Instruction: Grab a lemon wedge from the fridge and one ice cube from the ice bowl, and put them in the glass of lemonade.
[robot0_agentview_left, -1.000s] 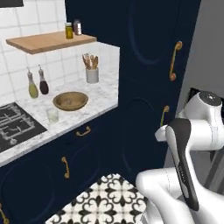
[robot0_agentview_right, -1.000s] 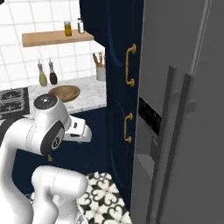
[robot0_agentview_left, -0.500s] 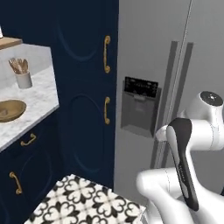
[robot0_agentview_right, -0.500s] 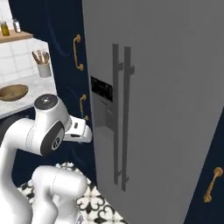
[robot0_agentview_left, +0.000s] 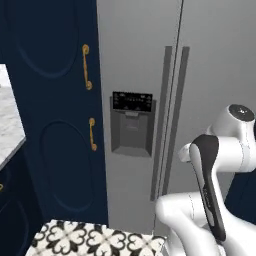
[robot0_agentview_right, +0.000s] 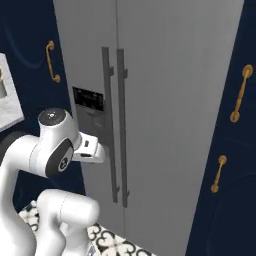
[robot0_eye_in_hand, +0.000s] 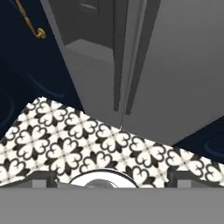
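White arm links fold low in front of the base, and in the hand view the gripper (robot0_eye_in_hand: 103, 183) looks down at the patterned floor tiles (robot0_eye_in_hand: 65, 140), its fingertips (robot0_eye_in_hand: 39, 178) set far apart at the lower corners with nothing between them, so the jaws stand fully open and empty. Just beyond the tiles rises the fridge (robot0_agentview_left: 150, 75), grey steel, both doors closed, their two dark vertical bar handles (robot0_agentview_right: 114, 125) running side by side along the centre seam, with the black dispenser panel (robot0_agentview_left: 132, 101) and its recess on the left door. Navy cabinets (robot0_agentview_left: 50, 100) with gold handles (robot0_agentview_left: 86, 67) flank the fridge on both sides, and a sliver of pale counter (robot0_agentview_left: 7, 125) shows at the far left edge of the left base view. The lemon wedge is presumably inside, hidden behind the shut doors, so a door has to come open first. A door like this is likely heavy and stiff on its seal; the sensible hold is around one bar handle near mid-height, jaws closing across the bar, then a steady pull along the hinge arc. The wedge itself should be light, soft and slippery, wanting a gentle pinch across its flat sides.
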